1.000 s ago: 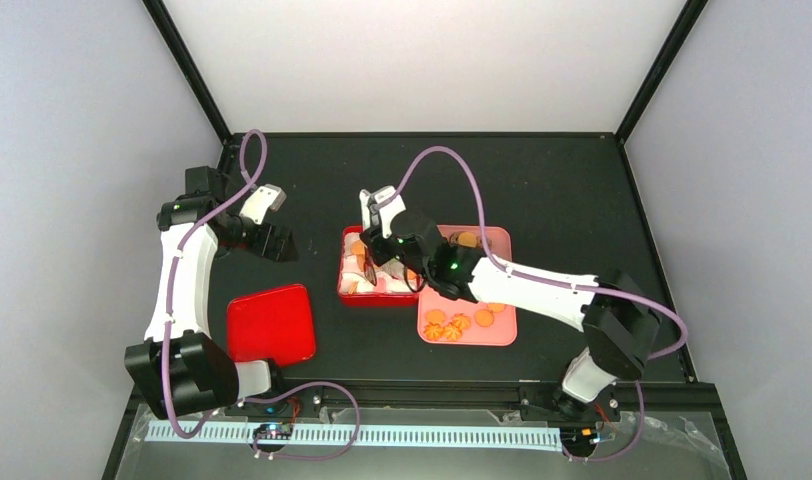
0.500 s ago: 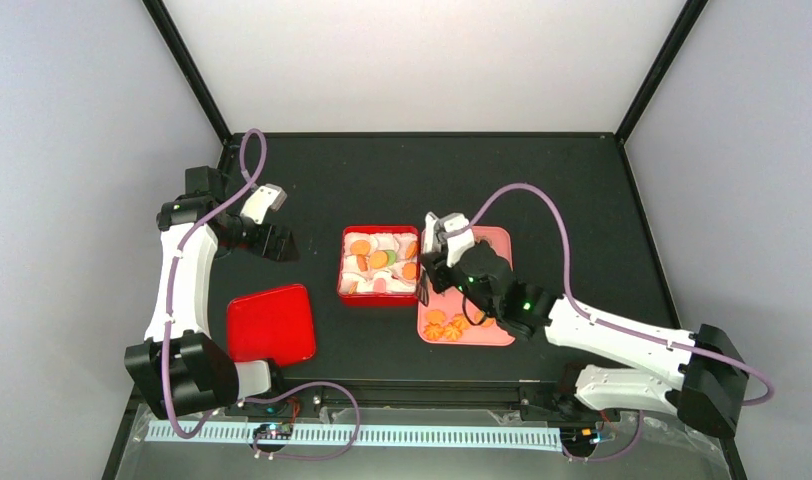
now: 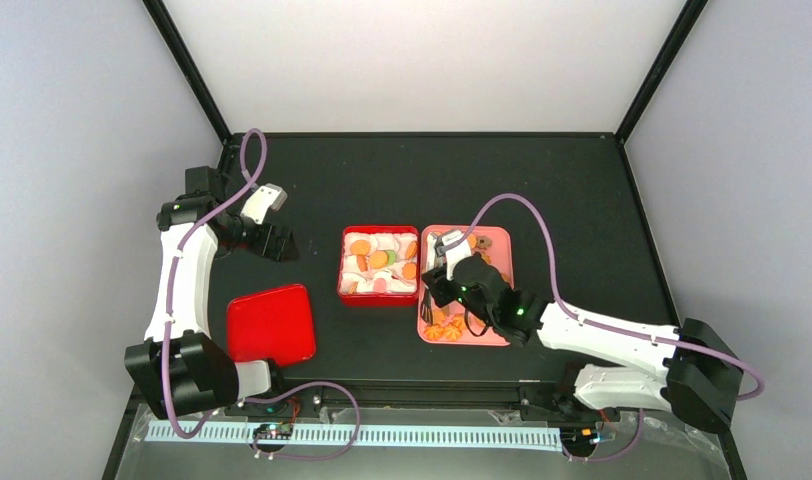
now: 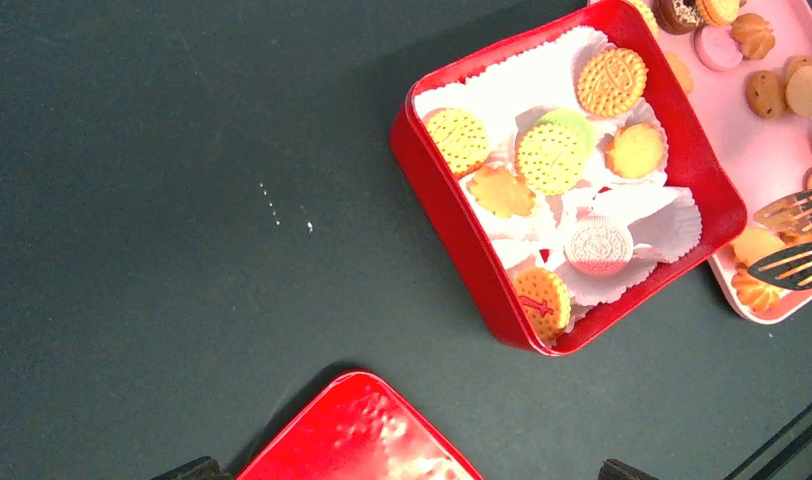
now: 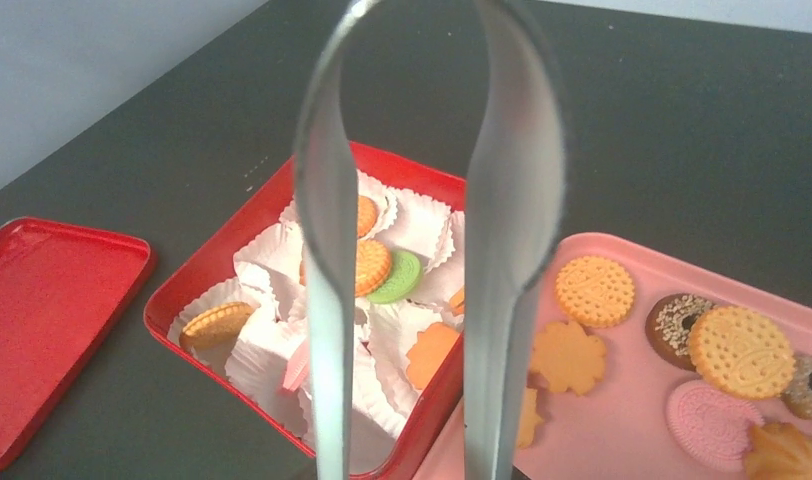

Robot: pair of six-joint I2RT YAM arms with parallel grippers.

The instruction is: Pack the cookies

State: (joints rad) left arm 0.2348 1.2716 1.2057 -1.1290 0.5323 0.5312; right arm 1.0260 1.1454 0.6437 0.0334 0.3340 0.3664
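Observation:
Cookies lie in white paper cups in the red box (image 3: 344, 262), among them orange ones and a green one (image 5: 397, 275). More cookies (image 3: 450, 325) lie on the pink tray (image 3: 502, 335) to the box's right. My right gripper (image 3: 437, 290) is shut on metal tongs (image 5: 327, 300) and holds them over the tray's left side, by the box. The tong arms stand apart with nothing between them, and their tips show in the left wrist view (image 4: 797, 262). My left gripper (image 3: 277, 243) is open and empty, high above the table left of the box. Its fingertips (image 4: 187, 468) are spread wide.
The red lid (image 3: 271, 323) lies flat on the black table, near-left of the box, below my left gripper. Black frame posts and grey walls enclose the table. The right arm's purple cable loops over the tray's far side.
My right arm has pulled the tongs back from over the red box to the pink tray's left side, toward the near edge. The left arm has not moved.

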